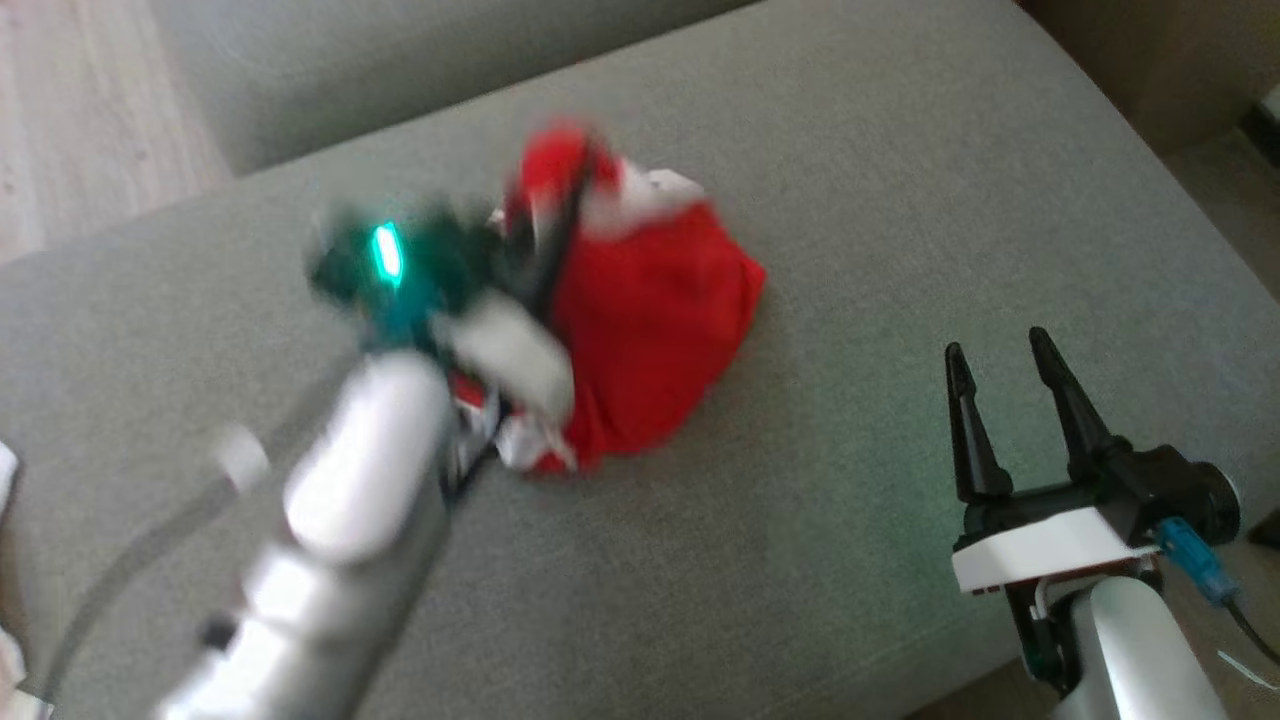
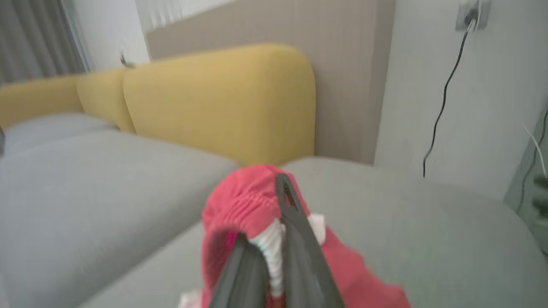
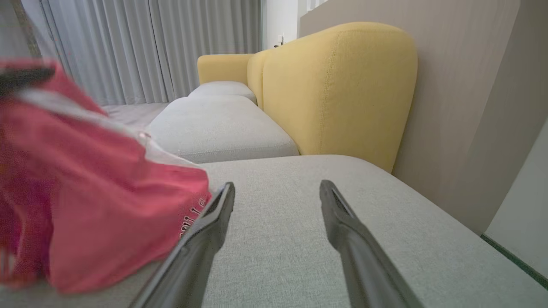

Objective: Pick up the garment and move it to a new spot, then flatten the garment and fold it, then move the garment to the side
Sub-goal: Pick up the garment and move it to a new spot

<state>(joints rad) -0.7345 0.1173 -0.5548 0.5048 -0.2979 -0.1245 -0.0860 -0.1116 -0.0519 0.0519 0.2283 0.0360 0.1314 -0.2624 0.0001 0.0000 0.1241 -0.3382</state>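
L forearm (image 1: 350, 500): glossy silver-white, rounded segs | L wrist (image 1: 440, 265): dark housing, green LED (image 1: 386, 252) | R gripper (image 1: 998, 345): 2 long black tapered fingers (image 1: 972, 440), white base plate (image 1: 1040, 550) | blue plug (image 1: 1190, 560) + black cable (image 1: 1255, 630)

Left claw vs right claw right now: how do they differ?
Left claw is shut on the red garment; right claw is open and empty. Left claw reaches out over the middle of the grey cushion; right claw sits nearer its front edge, off to the garment's side. Left claw is blurred in the head view; right claw is sharp. Shared: two long dark fingers each, both over the same cushion.
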